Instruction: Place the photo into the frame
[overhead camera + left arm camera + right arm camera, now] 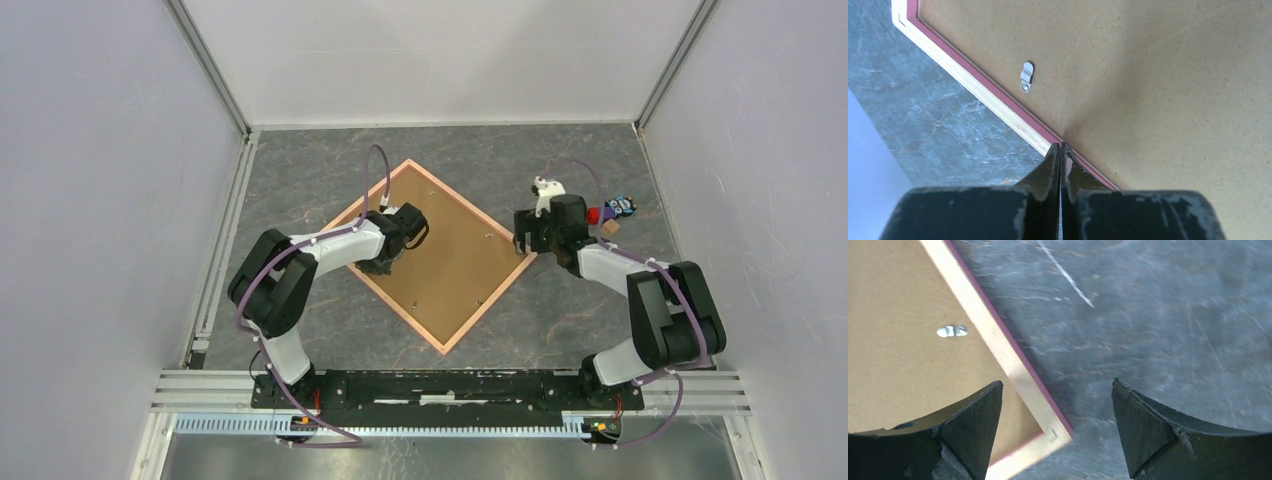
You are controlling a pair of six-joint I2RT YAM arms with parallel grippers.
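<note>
- Frame (440,255) lay back-up on the table (560,170), turned cornerwise so that it read as a diamond, with brown board facing upward inside the pink edge.
- Photo was not seen in any view. Whether it sat beneath the board could not be told.
- Left gripper (1060,147) stood at the frame's left edge, its tips down where the board met the pink rim. The jaws were pressed fully together with nothing visible between them. Contact with the rim looked likely but could not be confirmed.
- Right gripper (1057,385) hung at the frame's right corner, jaws spread wide and holding nothing. One finger was over the board and the other over bare table, with the corner between them.
- A metal retaining tab (1026,77) lay on the board just inside the frame's left edge, beyond the left tips. A second tab (952,331) showed near the right corner.
- Judgement: the right arm was better placed to grip, since the corner pointed into its open jaws and the frame's two edges ran diagonally away from it. The left tips appeared suited only to pressing or prying at the rim.
</note>
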